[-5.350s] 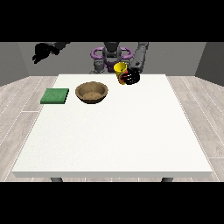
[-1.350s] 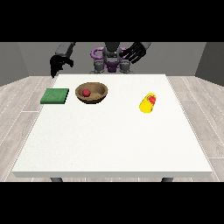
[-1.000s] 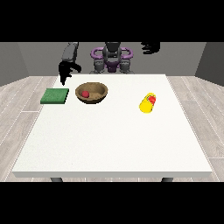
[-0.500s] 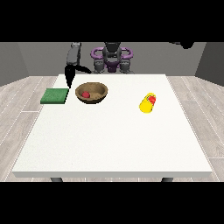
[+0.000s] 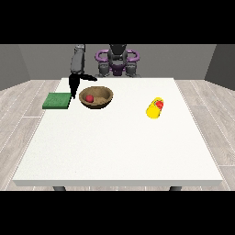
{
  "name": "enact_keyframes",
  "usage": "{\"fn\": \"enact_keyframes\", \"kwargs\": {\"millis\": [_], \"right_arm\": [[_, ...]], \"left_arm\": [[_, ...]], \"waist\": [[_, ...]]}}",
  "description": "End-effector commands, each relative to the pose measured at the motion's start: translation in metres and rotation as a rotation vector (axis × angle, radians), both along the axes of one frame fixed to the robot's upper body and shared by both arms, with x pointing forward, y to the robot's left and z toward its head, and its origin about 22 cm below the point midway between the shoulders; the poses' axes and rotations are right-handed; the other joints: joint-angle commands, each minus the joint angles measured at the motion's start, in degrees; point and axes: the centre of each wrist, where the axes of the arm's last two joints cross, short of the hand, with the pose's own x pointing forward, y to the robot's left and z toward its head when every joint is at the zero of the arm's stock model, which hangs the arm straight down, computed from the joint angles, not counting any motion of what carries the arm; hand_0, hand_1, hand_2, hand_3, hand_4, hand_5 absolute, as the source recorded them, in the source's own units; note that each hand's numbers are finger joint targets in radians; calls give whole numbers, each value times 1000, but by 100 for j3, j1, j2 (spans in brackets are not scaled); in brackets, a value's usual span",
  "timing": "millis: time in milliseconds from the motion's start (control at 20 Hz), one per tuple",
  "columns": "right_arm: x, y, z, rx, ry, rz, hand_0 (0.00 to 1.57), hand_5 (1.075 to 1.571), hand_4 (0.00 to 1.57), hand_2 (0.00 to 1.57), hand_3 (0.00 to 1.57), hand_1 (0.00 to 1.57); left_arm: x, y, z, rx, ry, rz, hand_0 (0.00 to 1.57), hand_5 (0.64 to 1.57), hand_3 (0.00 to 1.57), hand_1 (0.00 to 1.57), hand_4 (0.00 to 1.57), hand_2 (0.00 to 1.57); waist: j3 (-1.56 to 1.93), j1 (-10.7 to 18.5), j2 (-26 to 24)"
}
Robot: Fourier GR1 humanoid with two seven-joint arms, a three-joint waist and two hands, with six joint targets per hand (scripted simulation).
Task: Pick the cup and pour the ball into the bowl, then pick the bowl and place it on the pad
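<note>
A brown wooden bowl (image 5: 102, 100) stands on the white table (image 5: 119, 142) at the back left, with a red ball (image 5: 89, 98) inside it. A green pad (image 5: 57, 100) lies flat to the bowl's left. The yellow cup (image 5: 154, 109) with a red patch lies on its side at the right of the table, away from both hands. The hand at the view's left (image 5: 74, 84) hangs from a lowered arm, just left of the bowl's rim, between bowl and pad; its fingers point down and look relaxed, holding nothing. The other hand is out of the picture.
The robot's torso (image 5: 117, 62) with purple shoulder rings sits behind the table's far edge. Grey plank floor surrounds the table. The table's front half bears nothing but its white top.
The hand at the view's left has come down and right, from above the pad's far side to beside the bowl. The hand at the view's right has swung up and out of view.
</note>
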Motion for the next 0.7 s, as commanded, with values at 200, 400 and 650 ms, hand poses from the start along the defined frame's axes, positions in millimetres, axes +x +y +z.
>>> {"fn": "enact_keyframes", "kwargs": {"millis": [200,400,650], "right_arm": [[10,-10,-9,73,-38,-37,0,1571,0,0,0,0],[13,-31,-7,111,-53,-41,0,1569,0,0,0,0],[17,-23,-11,94,-36,-37,0,1568,0,0,0,0]], "left_arm": [[-8,-2,37,-21,-81,-81,0,1566,0,0,138,0],[-12,-6,52,-19,-93,-85,0,1568,0,0,106,0],[-26,19,69,-9,-124,-69,0,1568,0,0,54,0]], "waist": [[6,303,503],[7,319,656],[3,351,822]]}}
